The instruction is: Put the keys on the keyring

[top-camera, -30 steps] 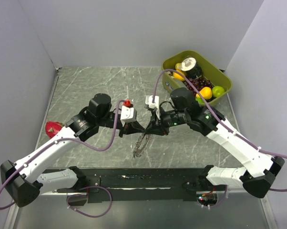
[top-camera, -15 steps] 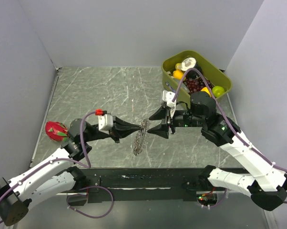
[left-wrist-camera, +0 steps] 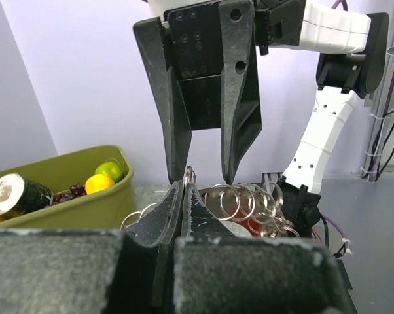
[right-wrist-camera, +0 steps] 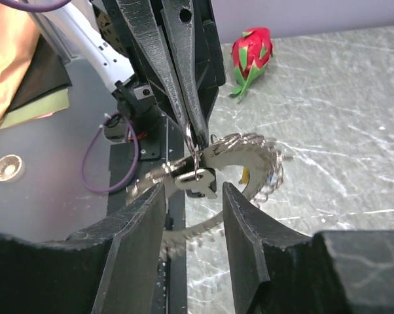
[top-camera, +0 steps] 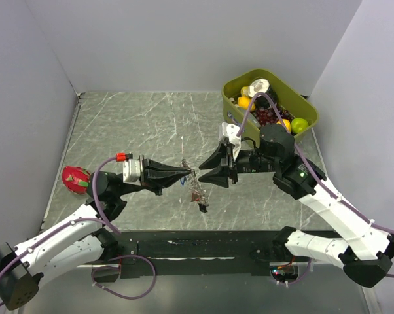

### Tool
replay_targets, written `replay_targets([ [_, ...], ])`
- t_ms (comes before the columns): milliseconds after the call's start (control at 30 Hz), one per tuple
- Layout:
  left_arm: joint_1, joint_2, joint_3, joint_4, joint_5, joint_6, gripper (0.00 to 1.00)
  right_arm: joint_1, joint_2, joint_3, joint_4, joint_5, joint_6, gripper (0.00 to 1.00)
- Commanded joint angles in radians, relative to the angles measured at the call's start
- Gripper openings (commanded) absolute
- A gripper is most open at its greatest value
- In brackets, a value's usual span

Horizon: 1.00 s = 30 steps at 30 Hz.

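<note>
My left gripper [top-camera: 186, 173] is shut on a small loop of the keyring [top-camera: 197, 190], which hangs from its tips above the table as a ridged grey arc [right-wrist-camera: 246, 152]. Its tips meet on that loop [left-wrist-camera: 190, 175] in the left wrist view. A key [right-wrist-camera: 198, 181] with a silver blade and a dark head dangles just below the pinch. A red key head [left-wrist-camera: 256, 226] shows behind the coils. My right gripper [top-camera: 202, 171] faces the left one, open. Its two fingers [right-wrist-camera: 244, 219] stand either side of the dangling key without touching it.
An olive bin [top-camera: 305, 103] of fruit and a wrapped roll stands at the back right. A red dragon fruit [top-camera: 74, 176] lies by the left arm. The dark base rail [top-camera: 184, 247] runs along the near edge under the hanging ring.
The grippers were pressed together on the ring a second ago. The right one has let go and stayed close by with open jaws. The ring now dangles from the left gripper.
</note>
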Motion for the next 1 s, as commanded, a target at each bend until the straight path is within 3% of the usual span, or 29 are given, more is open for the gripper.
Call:
replay_targets([
  [0, -0.005, 0.014, 0.044, 0.092, 0.03, -0.013, 0.01, -0.005, 0.003, -0.011, 0.072, -0.013, 0.033, 0.48],
  [167, -0.005, 0.028, 0.06, 0.083, 0.064, -0.013, 0.01, -0.005, 0.006, -0.015, 0.101, -0.006, 0.048, 0.44],
  [367, -0.005, 0.022, 0.061, 0.082, 0.064, -0.005, 0.01, -0.005, 0.018, -0.011, 0.09, -0.018, 0.042, 0.12],
  [467, -0.005, 0.017, 0.061, 0.079, 0.058, 0.001, 0.01, -0.005, 0.021, -0.011, 0.069, -0.012, 0.028, 0.07],
  [533, -0.005, 0.014, 0.063, 0.077, 0.058, 0.006, 0.01, -0.007, 0.018, -0.018, 0.061, -0.007, 0.026, 0.07],
  [633, -0.005, 0.013, 0.066, 0.076, 0.063, 0.01, 0.01, -0.005, 0.012, -0.024, 0.055, 0.003, 0.019, 0.22],
  [667, -0.005, 0.014, 0.066, 0.074, 0.061, 0.01, 0.01, -0.005, 0.006, -0.026, 0.058, 0.006, 0.022, 0.33],
  [767, -0.003, 0.016, 0.067, 0.076, 0.064, 0.01, 0.01, -0.005, -0.002, -0.038, 0.067, 0.013, 0.022, 0.34],
  [833, -0.005, 0.017, 0.067, 0.077, 0.066, 0.01, 0.01, -0.007, 0.001, -0.037, 0.066, 0.008, 0.019, 0.31],
  [967, -0.005, 0.016, 0.069, 0.079, 0.069, 0.01, 0.01, -0.007, 0.012, -0.029, 0.061, 0.003, 0.017, 0.03],
])
